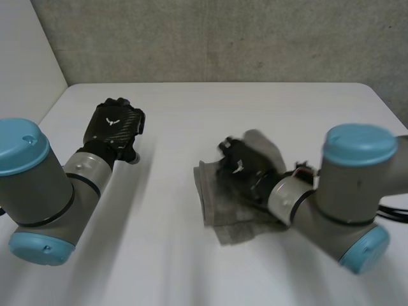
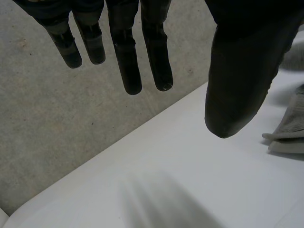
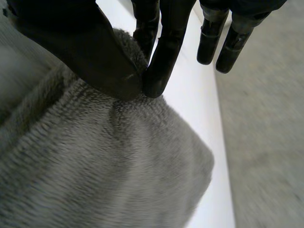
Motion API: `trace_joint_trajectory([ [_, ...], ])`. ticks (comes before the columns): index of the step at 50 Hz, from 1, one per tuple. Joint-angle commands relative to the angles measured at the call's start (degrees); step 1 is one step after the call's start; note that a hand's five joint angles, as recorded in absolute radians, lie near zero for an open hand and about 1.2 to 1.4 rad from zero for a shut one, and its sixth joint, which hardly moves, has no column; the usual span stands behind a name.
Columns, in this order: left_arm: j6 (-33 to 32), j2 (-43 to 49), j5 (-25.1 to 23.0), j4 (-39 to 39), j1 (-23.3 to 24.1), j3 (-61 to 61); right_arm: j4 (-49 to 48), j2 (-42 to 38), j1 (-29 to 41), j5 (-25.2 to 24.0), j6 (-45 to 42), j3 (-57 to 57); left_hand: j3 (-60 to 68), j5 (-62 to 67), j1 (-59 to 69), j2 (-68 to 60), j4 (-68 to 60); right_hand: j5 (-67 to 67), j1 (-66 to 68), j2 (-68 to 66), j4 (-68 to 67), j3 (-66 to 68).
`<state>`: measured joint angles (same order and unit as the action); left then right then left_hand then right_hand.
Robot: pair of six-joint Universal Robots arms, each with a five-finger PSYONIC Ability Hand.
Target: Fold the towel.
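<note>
White surface (image 1: pixel 191 121): broad and bare apart from the one cloth, backed by a grey wall (image 1: pixel 223 38). Right arm (image 1: pixel 344 191): reaches in over the near side of the cloth and hides part of it. Left arm (image 1: pixel 38 191): lies at the left side of the surface, well apart from the cloth. Towel (image 1: pixel 220 213): grey, fleecy and rumpled, lying right of centre on the surface, one flap raised under the right hand and the rest flat or creased. Right hand (image 1: pixel 239 162): closed on the towel, with a ridge of cloth near a rounded corner pinched between thumb and two fingers; the other fingers are straight and free. Left hand (image 1: pixel 116 126): fingers straight and spread, holding nothing, clear of the surface. Step judged: an early fold, with one side lifted to be carried over. Next move likely calls for a firm pinch, a carry across to the opposite edge, and a flat lay-down; the left hand may be needed to pin or square the cloth. Obstructions: no other objects, only the towel's own creases and the right arm lying over it.
</note>
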<state>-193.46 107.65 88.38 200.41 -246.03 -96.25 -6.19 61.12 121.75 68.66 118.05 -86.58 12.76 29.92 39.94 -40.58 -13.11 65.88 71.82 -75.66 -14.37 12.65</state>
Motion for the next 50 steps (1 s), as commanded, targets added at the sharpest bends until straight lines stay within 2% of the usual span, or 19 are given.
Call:
trace_joint_trajectory([
  [1, 0.3, -0.6, 0.0, 0.2, -0.2, -0.3, -1.5, -0.6, 4.2, -1.6, 2.4, -3.3, -2.8, -1.3, -1.3, 1.9, 3.1, 4.1, 8.2, -4.3, 4.4, -2.6],
  [3, 0.6, -0.7, 0.0, 0.2, -0.3, -0.1, -2.9, -0.4, 4.5, -2.8, 2.9, -4.6, -2.8, -1.4, -1.5, 2.1, 3.1, 4.1, 8.2, -4.3, 4.4, -2.6],
  [5, 1.1, -0.7, 0.0, 0.2, -0.3, 0.1, -5.0, 0.3, 4.5, -6.7, 3.1, -7.6, -2.8, -1.5, -1.5, 2.1, 3.1, 4.1, 8.2, -4.3, 4.4, -2.6],
  [11, 3.4, -0.6, 0.0, 0.2, -0.4, 0.8, -5.1, 0.6, 3.7, -9.7, 2.8, -9.7, -2.8, -1.6, -1.6, 2.3, 3.1, 4.1, 8.2, -4.3, 4.4, -2.6],
  [20, 4.2, -0.6, 0.0, 0.2, 0.0, 1.5, -5.1, 1.8, 2.5, -10.7, 3.3, -11.2, -2.8, -1.6, -1.6, 2.3, 3.1, 4.1, 8.2, -4.3, 4.4, -2.6],
  [25, 4.7, -0.2, 0.0, 0.2, 0.1, 2.2, -5.2, 0.7, 2.5, -9.3, 3.2, -10.3, -2.8, -1.8, -1.8, 2.4, 3.1, 4.1, 8.2, -4.3, 4.4, -2.6],
  [26, 4.7, -0.2, 0.0, 0.2, 0.1, 2.2, -5.2, 0.3, 2.5, -9.4, 3.2, -10.5, -2.8, -1.8, -1.8, 2.4, 3.1, -19.1, -15.1, 18.9, 4.4, -2.6],
  [27, 5.1, -0.2, 0.0, 0.2, 0.2, 2.4, -5.1, 0.2, 2.3, -9.4, 3.2, -10.8, -2.8, -1.8, -1.8, 2.4, 3.1, -50.7, -46.6, 50.5, 4.4, -2.6],
  [28, 5.8, -0.1, 0.0, 0.2, 0.2, 2.6, -5.1, 0.2, 2.3, -9.4, 3.2, -10.8, -2.8, -2.0, -2.0, 2.6, 3.1, -51.0, -46.9, 50.8, 4.4, -2.6],
  [29, 5.8, -0.1, 0.0, 0.2, 0.2, 2.6, -5.1, 0.3, 2.2, -9.7, 3.5, -11.1, -2.8, -2.0, -2.0, 2.6, 3.1, -65.9, -61.8, 65.7, 4.4, -2.6],
  [33, 8.3, 0.0, 1.1, 0.1, 0.9, 3.5, -5.1, 1.5, 0.5, -9.8, 4.3, -11.8, -2.8, -5.1, -5.1, 5.8, 3.1, -65.9, -61.8, 65.7, 4.4, -2.6],
  [39, 10.2, 0.1, 3.9, -0.3, 2.0, 5.7, -5.1, 8.8, -5.0, -8.8, 11.5, -13.6, -2.8, -10.0, -10.0, 10.7, 3.1, -65.9, -61.8, 65.7, 4.4, -2.6],
  [41, 11.0, 0.1, 4.9, -0.3, 2.7, 6.4, -4.8, 10.6, -6.8, -7.8, 13.9, -13.6, -2.8, -10.4, -10.4, 11.0, 3.1, -65.9, -61.8, 65.7, 4.4, -2.6],
  [46, 13.7, 0.7, 6.6, -0.4, 6.3, 8.9, -3.1, 16.0, -13.4, -0.9, 24.7, -13.0, -2.8, -10.7, -10.7, 11.4, 3.1, -65.9, -61.8, 65.7, 4.4, -2.6],
  [50, 14.1, 2.5, 6.9, -0.5, 8.9, 11.4, -2.9, 17.1, -15.7, 0.6, 29.5, -12.7, -2.8, -11.5, -11.6, 12.2, 3.1, -65.9, -61.8, 65.7, 4.4, -2.6],
])
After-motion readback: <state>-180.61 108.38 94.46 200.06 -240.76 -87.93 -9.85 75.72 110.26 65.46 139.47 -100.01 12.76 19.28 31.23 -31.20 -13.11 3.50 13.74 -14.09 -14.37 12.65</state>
